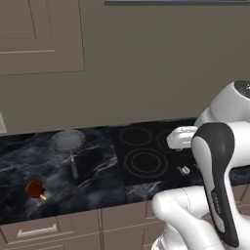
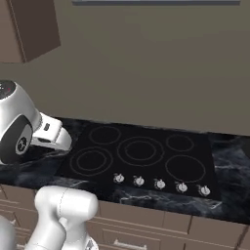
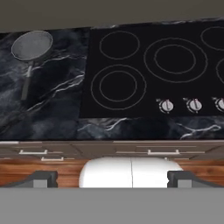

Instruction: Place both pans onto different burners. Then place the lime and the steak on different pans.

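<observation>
Hand view shows you the hand (image 3: 112, 178) spread wide with nothing between its fingers, hanging above the counter's (image 3: 52, 113) front edge. Your silvery pan (image 3: 31, 46) lies on the counter left of the cooktop (image 3: 153, 70), beside its burners (image 3: 118, 86). Further left sits the steak (image 1: 35, 188).

A dark marbled stone counter (image 1: 97, 183) holds a silvery-grey metal pan (image 1: 68, 140) at far left, a reddish-brown steak (image 1: 35, 188) nearer, and a glossy black cooktop (image 2: 146, 156) to the right.
</observation>
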